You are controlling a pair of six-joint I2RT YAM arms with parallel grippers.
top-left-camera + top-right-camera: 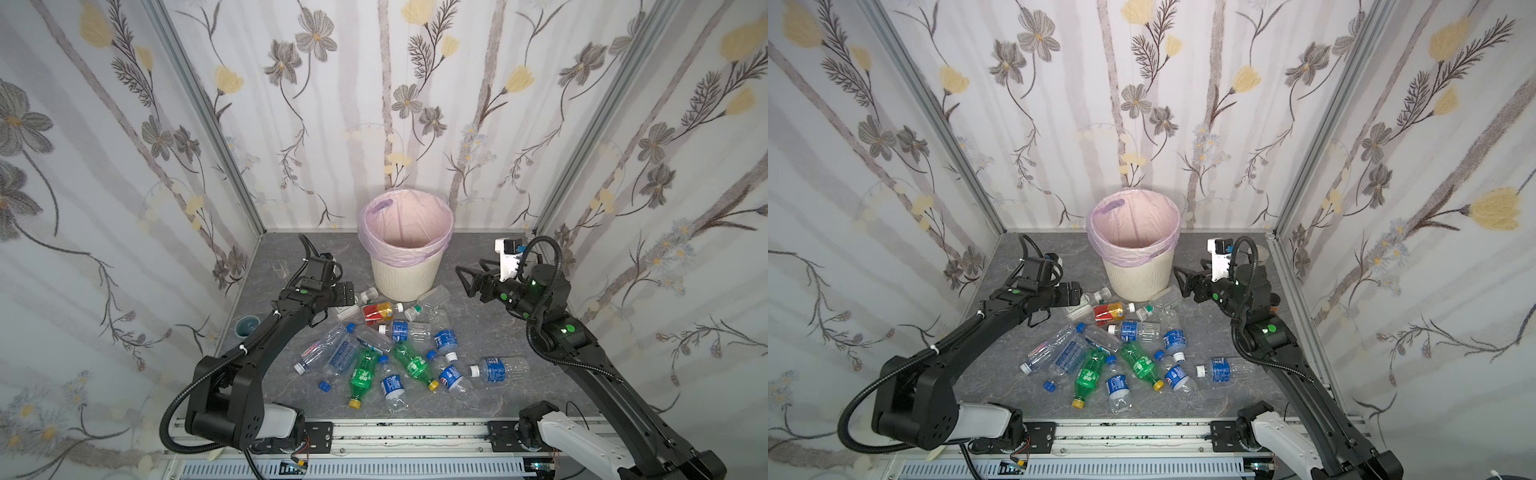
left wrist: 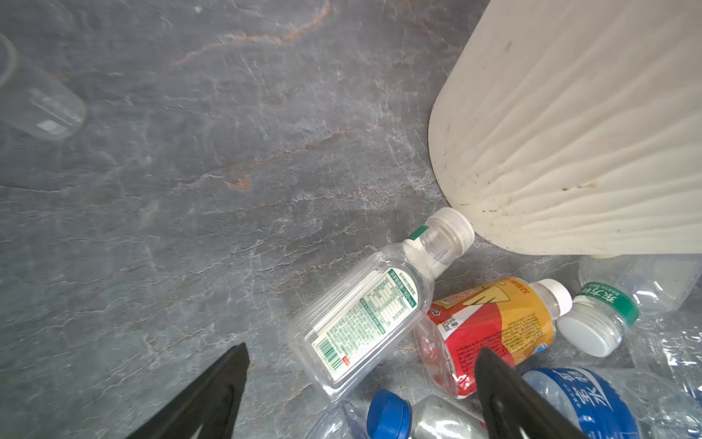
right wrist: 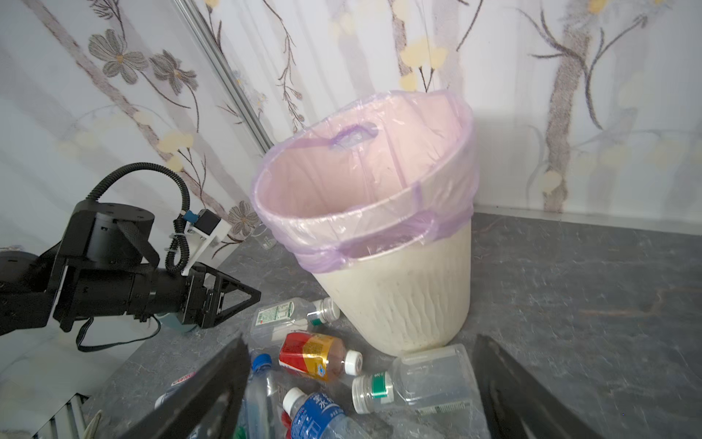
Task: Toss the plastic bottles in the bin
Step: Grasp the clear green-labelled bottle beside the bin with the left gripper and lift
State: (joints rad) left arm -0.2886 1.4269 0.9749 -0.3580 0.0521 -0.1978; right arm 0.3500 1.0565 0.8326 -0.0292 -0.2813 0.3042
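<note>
Grey marbled counter [image 1: 498, 332], floral walls on 3 sides. L claw [image 2: 361, 347] spread, empty, low over a clear green-labelled bottle [image 2: 361, 323] whose cap touches the bin [image 1: 409, 278]; red-and-yellow bottle [image 2: 494, 327] just beside. R claw [image 1: 463, 281] spread, empty, near bin's right side, apart from it. Bin: round, cream ribbed plastic, pink-lilac bag liner; only liner shows inside. Plastic bottles [image 1: 409, 363] lie heaped in front of bin, thin-walled, some crumpled. Bare counter right of heap & left of bin.
</note>
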